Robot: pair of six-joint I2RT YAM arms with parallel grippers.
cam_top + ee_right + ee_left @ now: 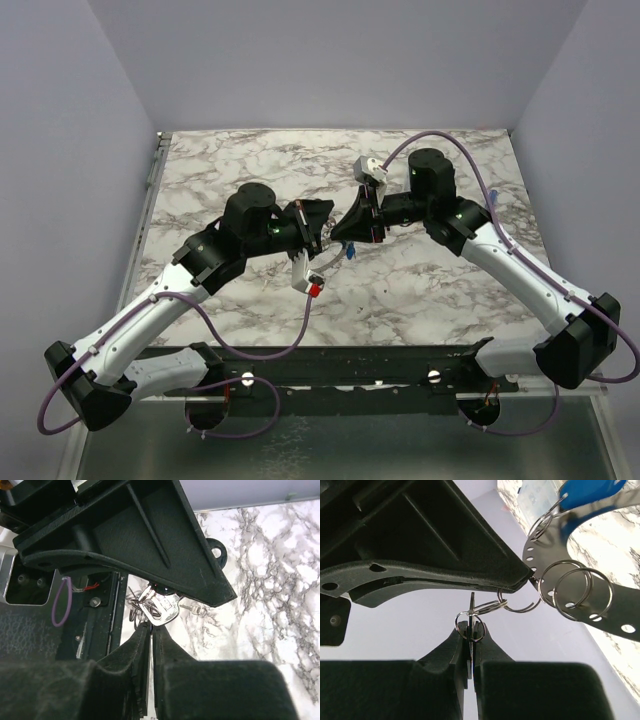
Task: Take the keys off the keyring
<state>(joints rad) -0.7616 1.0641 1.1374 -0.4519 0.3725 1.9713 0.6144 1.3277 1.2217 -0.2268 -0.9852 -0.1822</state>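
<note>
Found left fingers point(492, 650) clamped on key point(471, 607) (edge-on, long axis along the fingers). Found right fingers point(170, 652) nearly together; cannot tell any grip. Located keyring point(620, 610) aloft beside them, flat face camera-ward.

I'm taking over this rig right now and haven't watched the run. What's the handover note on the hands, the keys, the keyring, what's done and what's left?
Left hand: shut on a thin key blade seen edge-on, which is chained by small split rings to the keyring.
Right hand: fingers nearly together at a silver key. Whether it grips is unclear.
Done: nothing certain. A black key head shows past the left hand, but I cannot tell if it is on or off the ring.
Left: the blue-headed key hangs from the keyring, and more split rings sit in its holes. Free each one.
</note>
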